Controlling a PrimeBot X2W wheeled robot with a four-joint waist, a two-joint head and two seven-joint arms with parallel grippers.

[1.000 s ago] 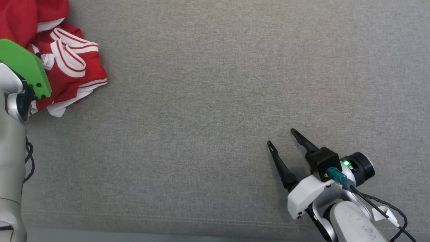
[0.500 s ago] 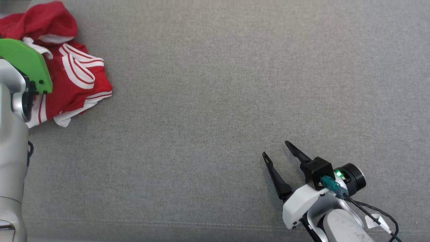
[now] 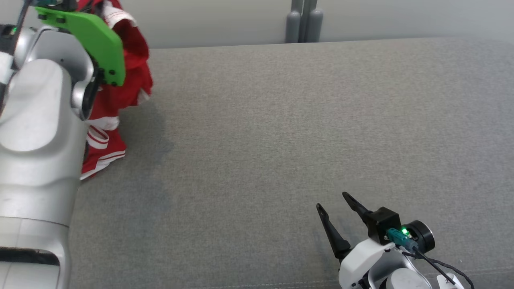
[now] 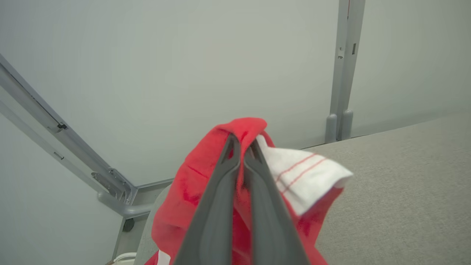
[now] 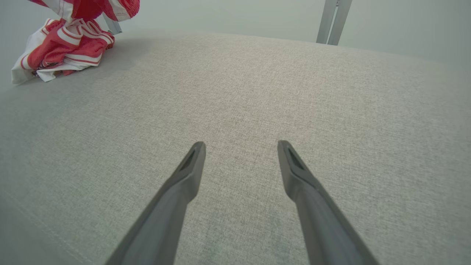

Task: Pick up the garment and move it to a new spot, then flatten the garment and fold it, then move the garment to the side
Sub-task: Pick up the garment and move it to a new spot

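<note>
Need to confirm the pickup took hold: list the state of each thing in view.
Garment: bunched, upper part lifted, lower end lying on the grey surface.
Left gripper: shut on the garment.
Right gripper: open, holding nothing, low over the surface.

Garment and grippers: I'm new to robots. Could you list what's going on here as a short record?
Surface: grey fabric
Garment: red with white stripes, bunched, partly lifted, lower end resting on the surface
Left gripper: shut on the garment
Right gripper: open, holding nothing, over bare surface
Stage: pick-up under way, not yet flattened
</note>
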